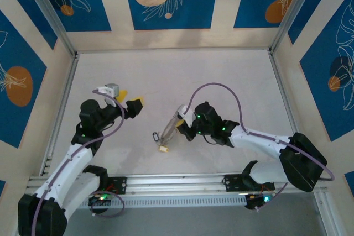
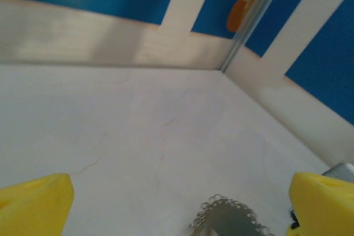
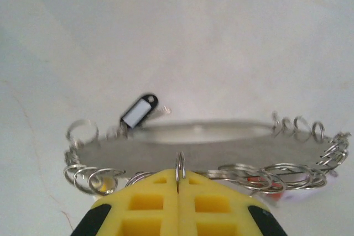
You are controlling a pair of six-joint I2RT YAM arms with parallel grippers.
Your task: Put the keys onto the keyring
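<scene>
In my right wrist view, bottom centre, the right gripper (image 3: 178,179) is pinched tight on a small split ring (image 3: 179,167). Just beyond it is the keyring (image 3: 221,136), a silvery hoop fringed with loops, then a black tag (image 3: 139,110). From above I also get a yellow-tagged key (image 1: 163,148) below centre. The left gripper (image 1: 129,98), jaws spread wide, is left of centre.

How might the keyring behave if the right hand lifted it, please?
Probably dangles and swings: the right hand pinches one small loop on the keyring. Its loose fringe of loops likely jangles and snags. Looks thin, so likely light.
</scene>
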